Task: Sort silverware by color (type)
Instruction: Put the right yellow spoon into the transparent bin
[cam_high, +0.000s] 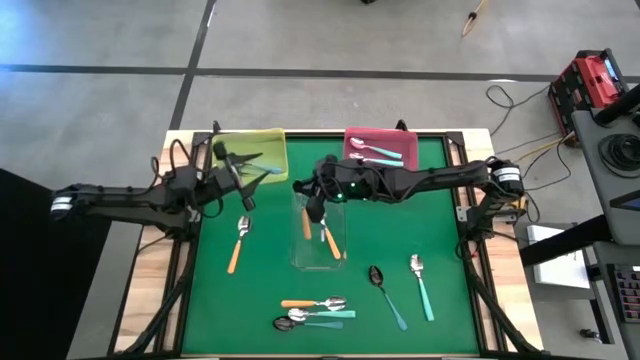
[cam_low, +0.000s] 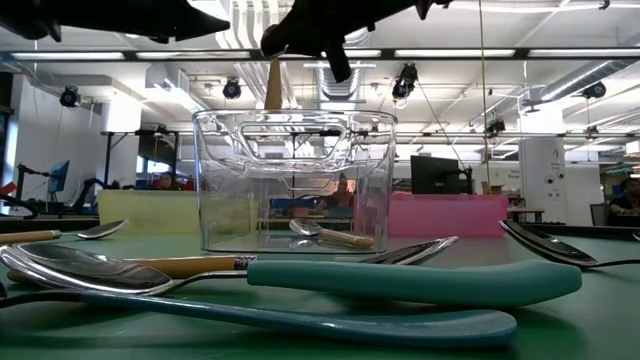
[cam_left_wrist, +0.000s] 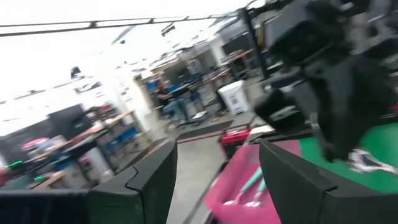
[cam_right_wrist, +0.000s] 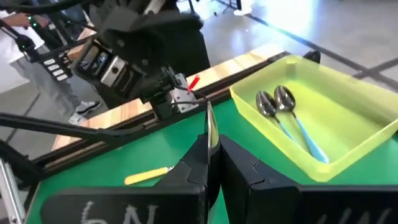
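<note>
Spoon (cam_right_wrist: 210, 127) pinched in right gripper (cam_high: 314, 207) above clear tray (cam_high: 340, 262); left gripper (cam_high: 243, 187) spread.

Long ceiling lights (cam_low: 520, 52) are glowing over an open workshop crowded with benches and a dark monitor (cam_low: 432, 174). Grey concrete floor (cam_high: 330, 35) is stretching beyond the table, dark seam lines crossing it.

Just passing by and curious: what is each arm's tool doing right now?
Left tool: open, holding nothing.
Right tool: closed on an orange-handled spoon above the clear tray.
</note>
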